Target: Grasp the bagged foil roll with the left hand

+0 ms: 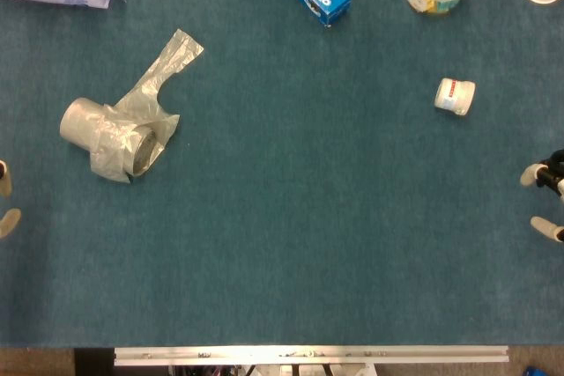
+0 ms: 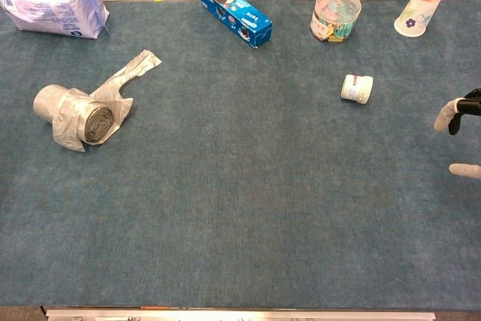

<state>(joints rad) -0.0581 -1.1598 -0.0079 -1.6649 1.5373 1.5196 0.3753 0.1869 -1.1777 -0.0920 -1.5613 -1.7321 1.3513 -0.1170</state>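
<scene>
The foil roll (image 1: 92,128) lies on its side at the left of the blue table, wrapped in a crumpled clear bag (image 1: 163,72) whose loose tail stretches up and to the right. In the chest view the roll (image 2: 83,119) shows its open end toward me. Only pale fingertips (image 1: 5,179) of my left hand (image 1: 7,202) peek in at the left edge, below and left of the roll, apart and holding nothing. My right hand (image 1: 546,202) (image 2: 458,137) sits at the far right edge, fingers spread and empty.
Along the back stand a white and purple soft pack (image 2: 51,9), a blue cookie box (image 2: 235,13), a clear tub (image 2: 335,15) and a flowered paper cup (image 2: 417,9). A small white jar (image 2: 357,88) lies at the right. The table's metal front edge (image 1: 308,354) runs below.
</scene>
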